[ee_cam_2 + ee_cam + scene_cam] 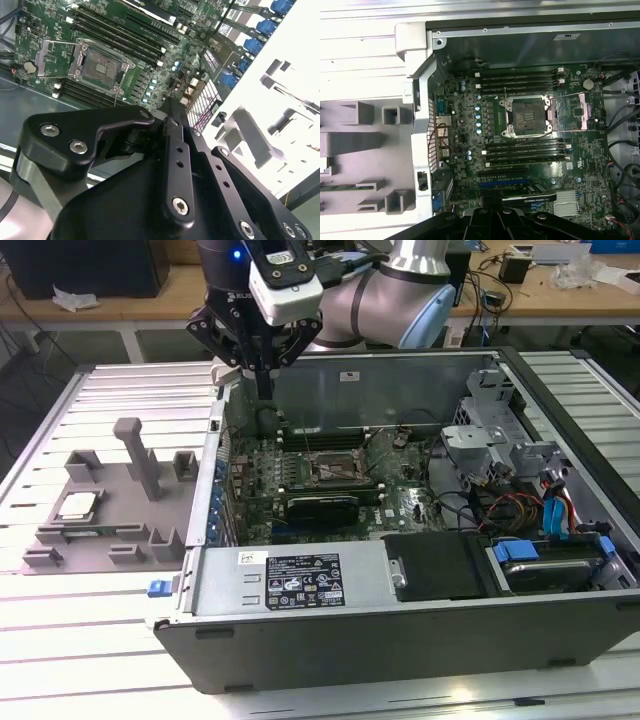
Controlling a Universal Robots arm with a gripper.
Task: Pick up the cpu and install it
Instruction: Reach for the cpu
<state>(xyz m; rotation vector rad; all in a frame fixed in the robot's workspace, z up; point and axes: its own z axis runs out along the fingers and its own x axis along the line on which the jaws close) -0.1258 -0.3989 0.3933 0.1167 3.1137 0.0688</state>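
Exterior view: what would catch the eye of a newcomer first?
The open computer case fills the middle, its green board showing an empty socket. The black gripper hangs over the case's far corner on the exterior view's left. Further left, the cpu lies on a grey tray.

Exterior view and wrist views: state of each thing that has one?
cpu: lying flat on the grey fixture outside the case, not picked up.
socket: empty, uncovered.
computer case: side open, motherboard exposed.
gripper: above the case wall on the exterior view's left, apart from the cpu, not holding it.
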